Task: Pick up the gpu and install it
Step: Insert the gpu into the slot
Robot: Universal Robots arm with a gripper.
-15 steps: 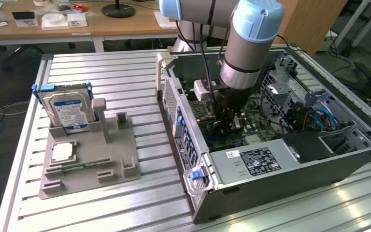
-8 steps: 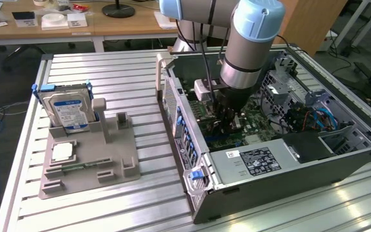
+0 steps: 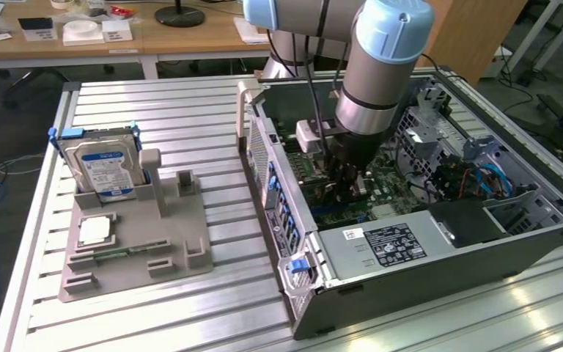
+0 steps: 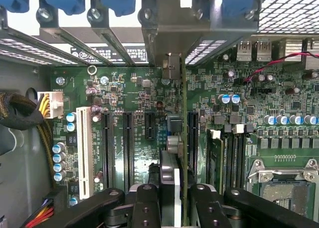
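Table [image 3: 164, 308]: I see a slatted aluminium top carrying the open computer case [image 3: 516, 242] along the exterior view's right edge.
Fixture [image 3: 135, 242]: grey holder near the opposite edge, with the hard drive [image 3: 100, 165] upright and the processor chip [image 3: 96, 231] flat.
Arm [image 3: 380, 73]: I have it reaching down inside the case.
Gripper [image 4: 174, 200]: fingers closed narrow on the gpu.
Gpu [image 4: 182, 138]: edge-on, over the motherboard [image 4: 134, 103] between expansion slots.
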